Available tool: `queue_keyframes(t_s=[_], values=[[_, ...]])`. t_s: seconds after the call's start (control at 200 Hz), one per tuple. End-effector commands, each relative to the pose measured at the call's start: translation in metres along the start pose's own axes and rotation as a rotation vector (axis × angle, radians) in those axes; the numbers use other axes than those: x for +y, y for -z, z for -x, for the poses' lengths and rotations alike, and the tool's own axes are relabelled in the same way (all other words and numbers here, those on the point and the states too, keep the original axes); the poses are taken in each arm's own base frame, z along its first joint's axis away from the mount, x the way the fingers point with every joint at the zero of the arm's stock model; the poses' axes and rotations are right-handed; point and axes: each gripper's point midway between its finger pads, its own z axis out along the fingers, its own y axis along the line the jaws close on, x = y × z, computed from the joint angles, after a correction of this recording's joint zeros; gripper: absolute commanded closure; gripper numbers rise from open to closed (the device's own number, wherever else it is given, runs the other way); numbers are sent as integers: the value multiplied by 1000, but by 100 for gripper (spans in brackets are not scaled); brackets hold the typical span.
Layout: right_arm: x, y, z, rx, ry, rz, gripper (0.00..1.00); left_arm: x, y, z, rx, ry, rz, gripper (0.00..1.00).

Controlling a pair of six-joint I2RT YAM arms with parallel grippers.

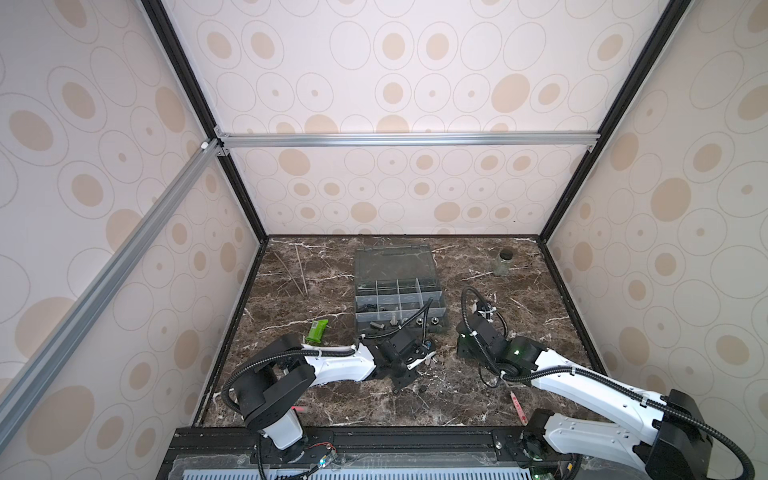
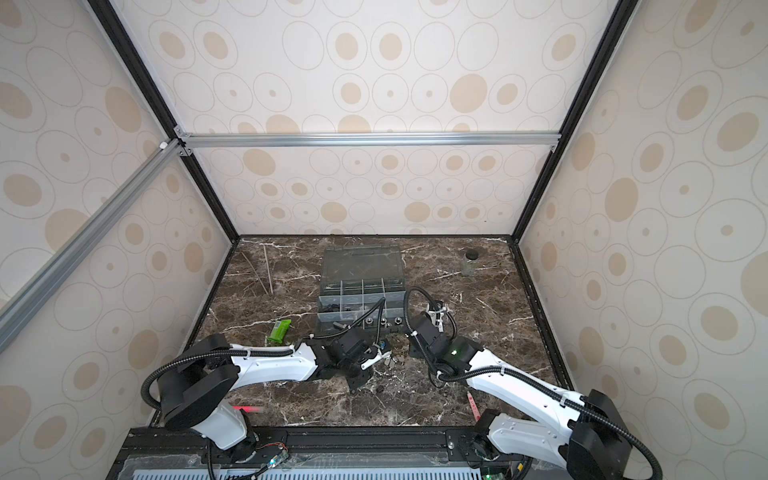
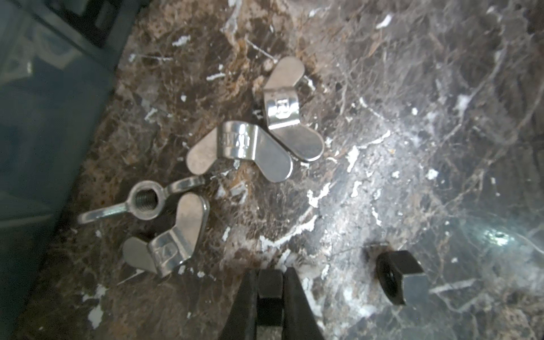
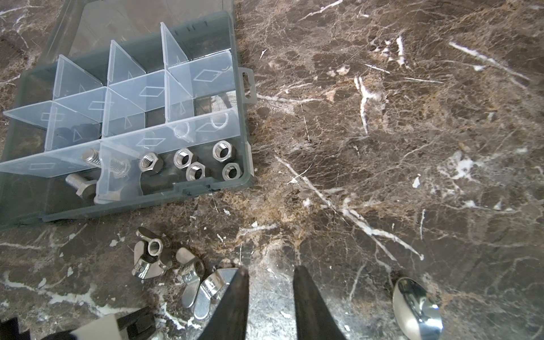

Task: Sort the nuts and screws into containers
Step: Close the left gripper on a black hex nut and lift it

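My left gripper (image 3: 270,272) is shut on a small black hex nut (image 3: 270,290), low over the marble table just in front of the grey organizer box (image 1: 399,307). A second black nut (image 3: 401,278) lies loose beside it. Several silver wing nuts (image 3: 244,147) lie in a cluster between the box and my grippers. My right gripper (image 4: 269,270) stands open with bare marble between its fingers, right next to the wing nuts (image 4: 153,259). In the box's near corner container sit several silver hex nuts (image 4: 203,160). Silver screws (image 4: 88,167) lie in the neighbouring container.
A metal spoon (image 4: 418,306) lies beside my right gripper. The box's clear lid (image 1: 395,264) lies open toward the back wall. A green packet (image 1: 318,330), thin wooden sticks (image 1: 299,270), a glass jar (image 1: 503,264) and a red pen (image 1: 517,405) are spread around the table.
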Motion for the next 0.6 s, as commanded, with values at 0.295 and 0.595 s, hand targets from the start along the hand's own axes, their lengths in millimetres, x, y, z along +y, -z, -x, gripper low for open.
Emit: queue_keyframes(t_s=[0.295, 0.595], values=[[-11, 3, -1, -6, -19, -30, 70, 28, 40, 43, -172, 23, 133, 91], [-13, 7, -1, -5, -24, -28, 70, 107, 126, 97, -569, 338, 151, 90]])
